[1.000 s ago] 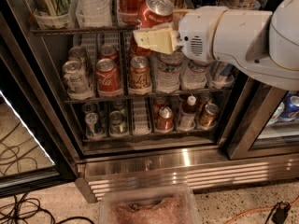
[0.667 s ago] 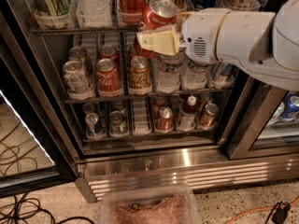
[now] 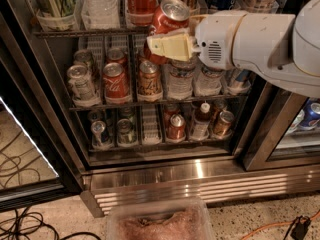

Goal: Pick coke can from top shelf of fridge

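Note:
My gripper [image 3: 169, 45] is shut on the coke can [image 3: 164, 23], a red can with a silver top, and holds it tilted. The can hangs just in front of the top shelf [image 3: 85, 32] of the fridge [image 3: 165, 174], at the height of the shelf's front rail. The cream fingers [image 3: 172, 46] clamp the can's lower half and hide it. The white arm reaches in from the right. A second red Coca-Cola container [image 3: 141, 1] stands on the top shelf just left of the held can.
The top shelf also holds a clear bottle [image 3: 100, 4] and a green-patterned cup [image 3: 55, 4]. The middle rack has several cans, among them a red one [image 3: 116, 81] and a brown-gold one [image 3: 149, 80]. A plastic tub [image 3: 160, 221] sits on the floor, with cables [image 3: 25, 224] at left.
The gripper and the held can have shifted slightly down and to the right, away from the top shelf. Everything on the racks is as before.

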Robot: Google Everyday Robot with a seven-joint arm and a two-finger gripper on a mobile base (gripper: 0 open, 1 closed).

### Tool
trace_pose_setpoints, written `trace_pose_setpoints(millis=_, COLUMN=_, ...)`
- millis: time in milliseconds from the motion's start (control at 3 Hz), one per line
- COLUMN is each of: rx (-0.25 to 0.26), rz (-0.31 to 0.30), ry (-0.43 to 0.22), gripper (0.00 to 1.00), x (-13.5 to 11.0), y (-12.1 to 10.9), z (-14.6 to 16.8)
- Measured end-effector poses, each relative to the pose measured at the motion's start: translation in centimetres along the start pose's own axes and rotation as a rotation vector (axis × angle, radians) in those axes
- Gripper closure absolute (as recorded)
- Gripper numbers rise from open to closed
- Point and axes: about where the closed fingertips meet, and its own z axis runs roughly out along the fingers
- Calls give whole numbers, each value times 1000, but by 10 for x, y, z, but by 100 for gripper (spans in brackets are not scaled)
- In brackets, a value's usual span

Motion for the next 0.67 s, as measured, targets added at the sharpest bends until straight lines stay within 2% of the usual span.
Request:
trace_pose_setpoints(millis=333, rx=-40, rz=15, ry=-42, gripper=100, x=3, y=12, z=-1)
trace_pose_setpoints(millis=667, rx=-44, rz=-3, ry=-64, gripper=100, x=-6, y=18, z=-2)
